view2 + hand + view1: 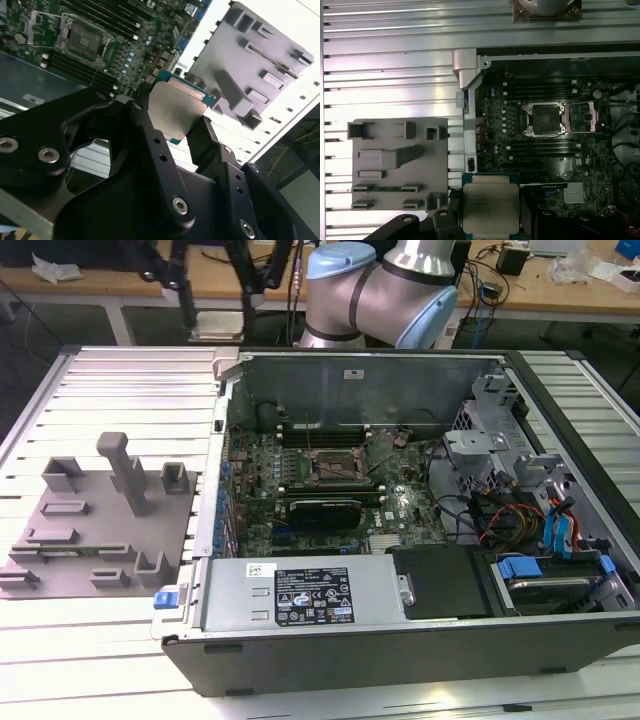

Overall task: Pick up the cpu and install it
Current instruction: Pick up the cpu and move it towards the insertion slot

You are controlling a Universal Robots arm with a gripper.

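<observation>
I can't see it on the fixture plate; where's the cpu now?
In both wrist views the cpu is clamped in the gripper, clear of the fixture plate and not in the socket.

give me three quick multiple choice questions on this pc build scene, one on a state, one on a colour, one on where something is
1. What state is the square black metal-framed motherboard socket in?
A) covered by a cooler
B) a chip seated in it
C) open and empty

2. What colour is the flat plastic fixture plate with upright blocks?
A) grey
B) red
C) yellow

3. Where is the small square silver-topped cpu?
A) in the socket
B) between the fingers of the black tool
C) on the fixture plate

Answers:
1 C, its frame stands open around a bare dark recess in the first wrist view.
2 A, it shows plain grey in every view.
3 B, both wrist views show black fingers against two opposite edges of it.
</observation>
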